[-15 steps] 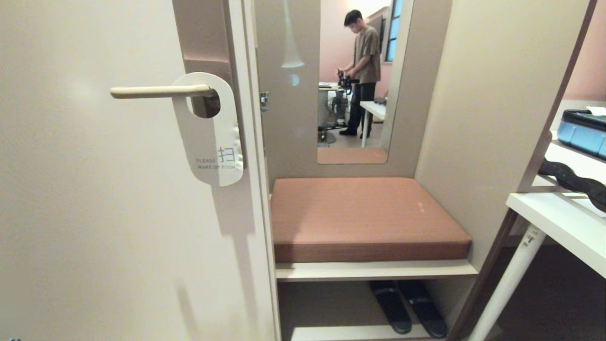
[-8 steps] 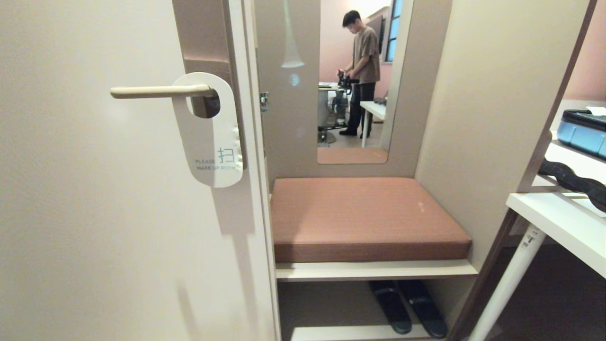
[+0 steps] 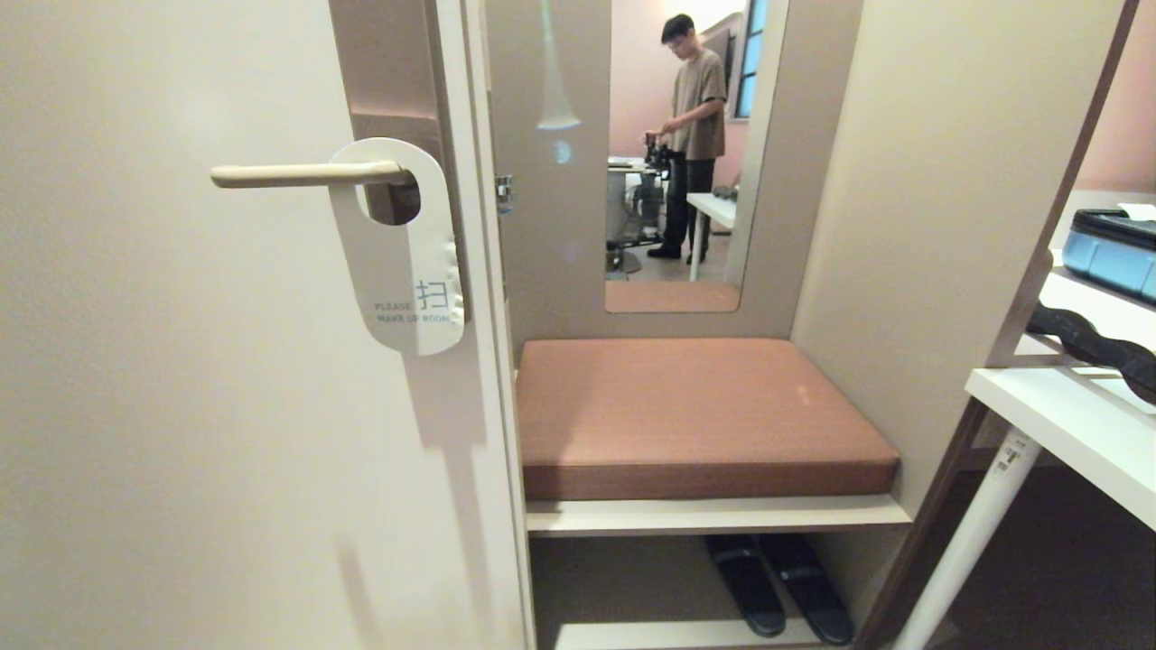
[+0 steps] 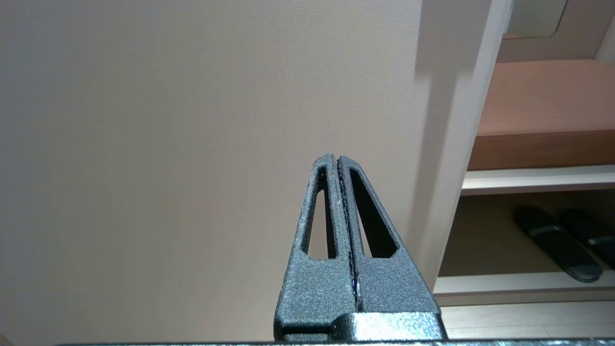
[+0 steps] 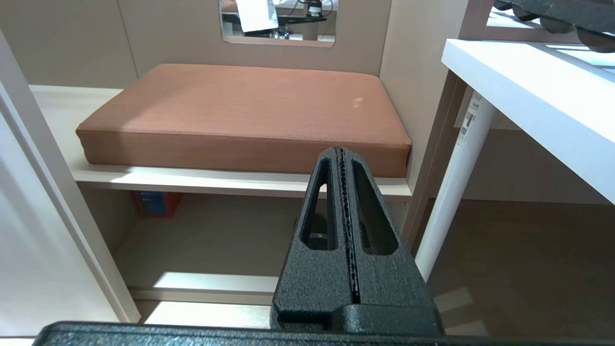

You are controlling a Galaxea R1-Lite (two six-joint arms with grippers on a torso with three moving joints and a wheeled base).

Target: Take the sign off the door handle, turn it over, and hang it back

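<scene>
Plainly, the sign [image 3: 398,248] hung on the door handle [image 3: 302,174], its oval hole looped over the lever close to the brown backplate [image 3: 390,99], white side outward with blue MAKE UP ROOM lettering near its lower rounded end. It hung almost straight down, its lower end leaning slightly toward the door's edge. Neither arm showed in the head view. The left gripper [image 4: 339,158] sat low before the plain face of the door [image 4: 192,120], fingers pressed flat together with nothing between them, pointing level and forward toward the panel. The right gripper [image 5: 342,150] was likewise pinched closed and empty, aimed at the front edge of the brown seat cushion [image 5: 250,110] on its shelf. A person [image 3: 694,126] stood at a table seen in the mirror [image 3: 677,153] beyond the cushion.
</scene>
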